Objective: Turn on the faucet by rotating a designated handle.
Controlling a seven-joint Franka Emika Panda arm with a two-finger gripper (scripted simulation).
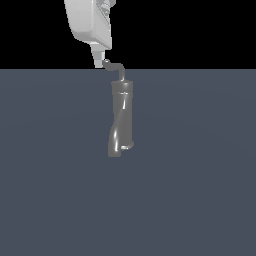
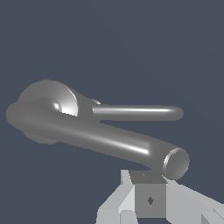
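The faucet (image 1: 121, 117) is a glossy grey twisted cylinder standing upright in the middle of the exterior view. Its thin L-shaped handle (image 1: 114, 66) rises from the top collar and reaches toward the exterior view's left, ending in a small hooked tip. My white gripper (image 1: 100, 62) hangs from above with its fingertips right beside that tip, touching or nearly so. In the wrist view the handle (image 2: 109, 141) runs as a thick bar whose capped end lies just over my fingertips (image 2: 148, 178). The fingers look shut with nothing between them.
A flat blue-grey floor (image 1: 200, 190) spreads around the faucet. In the wrist view a slimmer grey rod (image 2: 140, 113) sticks out from under the collar (image 2: 50, 103), farther from the camera.
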